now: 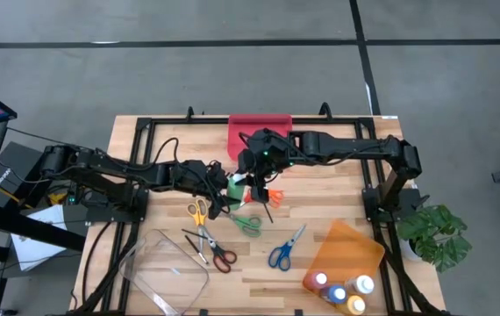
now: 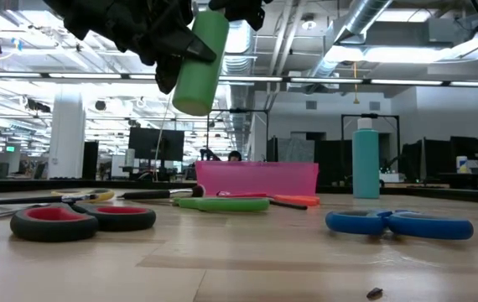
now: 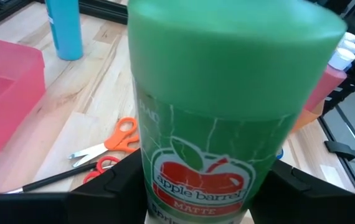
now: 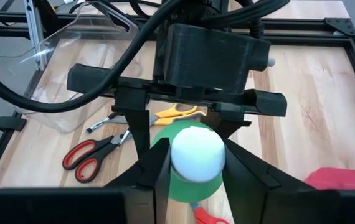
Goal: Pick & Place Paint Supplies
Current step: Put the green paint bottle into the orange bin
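A green paint bottle (image 2: 199, 63) with a white cap (image 4: 196, 152) hangs tilted high above the table's middle, its flat base (image 2: 190, 105) lowest. My left gripper (image 1: 225, 183), reaching in from the table's left, is opening to let go of the bottle's body. My right gripper (image 1: 252, 178), reaching in from the right and slanting down, is shut on the cap. Several scissors lie flat on the wood below, among them a green pair (image 1: 248, 224), a red pair (image 1: 220, 256) and a blue pair (image 1: 282, 252). My left gripper is letting go of the green body, still between its fingers (image 3: 118, 180), at the height of the label. The bottle is lifted clear of the table and tilted. My right gripper has its two fingers (image 4: 159, 168) against opposite sides of the white cap (image 4: 179, 158), coming at it from above and the right, slanting down. The cap end points up at this gripper.
A red tray (image 1: 259, 130) stands at the far edge, with a teal bottle (image 2: 366, 159) beside it. An orange tray (image 1: 348, 250) lies at the near right, with several bottles (image 1: 342, 290) at its near end. A clear tray (image 1: 167, 268) lies at the near left. Yellow scissors (image 1: 197, 212) and a thin brush (image 1: 196, 247) lie below the arms.
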### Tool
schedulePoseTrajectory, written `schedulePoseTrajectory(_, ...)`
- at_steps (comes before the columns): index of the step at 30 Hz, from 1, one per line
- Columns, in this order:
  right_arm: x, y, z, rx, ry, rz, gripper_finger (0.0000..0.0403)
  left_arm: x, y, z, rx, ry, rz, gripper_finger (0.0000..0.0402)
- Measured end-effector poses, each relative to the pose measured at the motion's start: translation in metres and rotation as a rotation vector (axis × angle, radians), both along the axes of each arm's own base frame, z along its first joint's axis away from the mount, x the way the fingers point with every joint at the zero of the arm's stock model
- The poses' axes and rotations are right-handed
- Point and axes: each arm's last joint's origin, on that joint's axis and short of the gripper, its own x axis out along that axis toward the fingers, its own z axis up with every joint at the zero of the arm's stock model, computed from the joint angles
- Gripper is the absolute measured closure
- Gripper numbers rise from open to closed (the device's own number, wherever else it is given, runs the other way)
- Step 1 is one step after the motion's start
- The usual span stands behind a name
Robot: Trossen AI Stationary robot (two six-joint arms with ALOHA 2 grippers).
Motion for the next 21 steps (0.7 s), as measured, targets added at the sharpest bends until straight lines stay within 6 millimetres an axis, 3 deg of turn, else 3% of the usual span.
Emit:
schedulePoseTrajectory(6, -0.007, 0.001, 0.007, -0.001, -0.007, 0.006, 0.0291, 0.000, -0.002, 0.001, -0.050, -0.003, -0.083, 0.0136)
schedulePoseTrajectory(11, -0.030, 0.002, 0.027, -0.010, -0.010, -0.009, 0.0291, -0.003, -0.002, 0.005, -0.084, -0.012, -0.104, 0.0100)
schedulePoseTrajectory(15, -0.064, 0.010, 0.050, -0.017, 0.010, -0.050, 0.0291, -0.010, -0.003, 0.016, -0.087, -0.052, -0.116, 0.0090)
schedulePoseTrajectory(21, -0.136, 0.041, 0.080, -0.026, 0.063, -0.187, 0.0291, -0.026, -0.002, 0.040, -0.069, -0.155, -0.088, 0.0095)
